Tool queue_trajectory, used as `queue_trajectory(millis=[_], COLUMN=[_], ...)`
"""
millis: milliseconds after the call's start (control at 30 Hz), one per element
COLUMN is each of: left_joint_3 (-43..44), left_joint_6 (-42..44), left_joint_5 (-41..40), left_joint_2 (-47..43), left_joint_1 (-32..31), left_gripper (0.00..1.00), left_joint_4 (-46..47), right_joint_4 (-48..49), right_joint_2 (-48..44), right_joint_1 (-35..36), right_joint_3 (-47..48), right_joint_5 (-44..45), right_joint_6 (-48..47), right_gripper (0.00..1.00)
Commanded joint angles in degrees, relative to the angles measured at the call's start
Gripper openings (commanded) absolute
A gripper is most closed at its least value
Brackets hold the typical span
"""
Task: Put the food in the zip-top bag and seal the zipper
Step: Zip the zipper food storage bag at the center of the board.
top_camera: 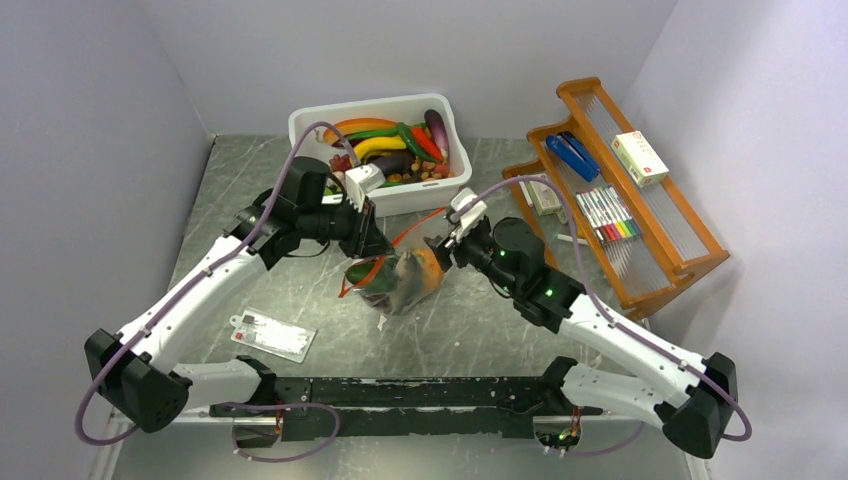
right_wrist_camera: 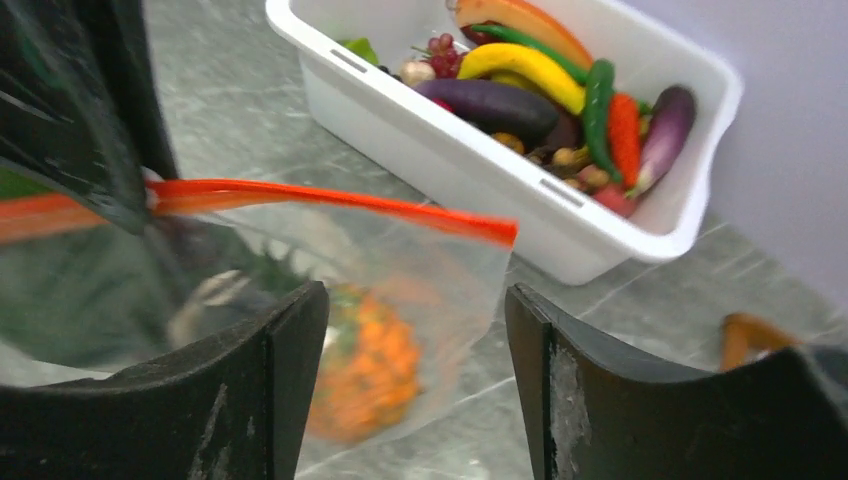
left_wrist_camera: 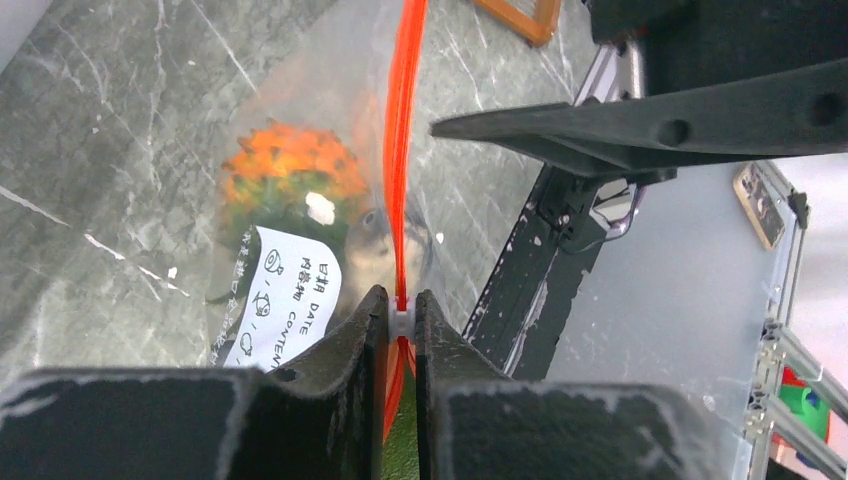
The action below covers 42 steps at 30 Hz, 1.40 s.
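The clear zip-top bag (top_camera: pixel 400 280) hangs just above the table, tilted, with its white label (left_wrist_camera: pixel 285 300) facing the left wrist camera. Inside lie the orange pineapple (top_camera: pixel 428 268) (left_wrist_camera: pixel 290 175) (right_wrist_camera: pixel 375 365) and a green piece (top_camera: pixel 366 273). My left gripper (top_camera: pixel 370 240) (left_wrist_camera: pixel 400 305) is shut on the orange-red zipper (left_wrist_camera: pixel 403 150) at its white slider. In the right wrist view the zipper (right_wrist_camera: pixel 330 200) runs taut to the bag's free corner. My right gripper (top_camera: pixel 443 243) (right_wrist_camera: pixel 415 295) stands open just off that corner, with nothing between its fingers (right_wrist_camera: pixel 285 380).
Behind the bag a white tub (top_camera: pixel 430 195) (right_wrist_camera: pixel 500 200) holds several toy vegetables and a small red grape bunch (right_wrist_camera: pixel 443 55). A wooden rack (top_camera: pixel 640 215) with markers, a blue stapler and a box stands at the right. A flat white card (top_camera: pixel 272 335) lies front left.
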Motion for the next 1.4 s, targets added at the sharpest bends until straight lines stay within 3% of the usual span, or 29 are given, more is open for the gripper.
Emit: queue_trajectory(millis=[0,133,300,333,367,400,533,667,967,1133,1233,1367], left_joint_3=[3.5,5.2,7.1,7.5,7.9,8.4,8.4,8.8,6.6,6.6,5.7,4.9], left_joint_6=[-5.3,-8.2,-16.3,-17.2,-18.0,-18.9,-21.8,-24.0,-27.7,-27.3,-27.6,-28.2], left_joint_5=[-0.3,-3.6,-6.3,-7.7,-8.5,-8.9,-10.4,-14.0,-15.4,-14.4,-14.3,-13.1], left_joint_2=[1.3,4.8,7.5,7.9,8.4,8.8,8.8,9.2,8.3,8.3,7.6,7.1], left_joint_1=[0.1,0.1,0.1,0.1,0.1,0.1,0.0,0.0,-0.1,-0.1,-0.1,-0.1], left_gripper=[0.07,0.07,0.07,0.07,0.07,0.07,0.07,0.07,0.07,0.07,0.07,0.07], left_joint_4=[6.0,4.7,6.1,6.1,5.9,5.8,8.1,7.9,13.2,13.2,14.0,14.6], right_joint_4=[-6.2,-1.9,-1.9,-2.3,-2.7,-3.0,-1.8,-13.1,-24.1,-28.2,-26.6,-27.3], right_joint_2=[-2.1,-5.3,-4.9,-3.8,-2.3,-0.5,3.0,9.6,17.6,20.8,21.1,21.8], right_joint_1=[0.0,2.0,8.8,9.6,10.5,11.5,14.7,15.8,16.7,16.4,16.3,16.2], right_joint_3=[0.8,-2.5,-1.3,-0.7,-0.2,0.3,2.6,12.3,18.7,18.0,17.5,17.7], right_joint_5=[-2.7,-6.5,1.9,3.4,4.7,6.0,11.5,18.2,23.4,31.0,33.2,35.3], right_joint_6=[18.7,25.2,31.7,33.3,35.0,36.1,42.5,52.6,64.2,64.9,62.4,63.9], right_gripper=[0.64,0.66,0.74,0.81,0.94,0.99,1.0,0.99,0.91,0.74,0.54,0.51])
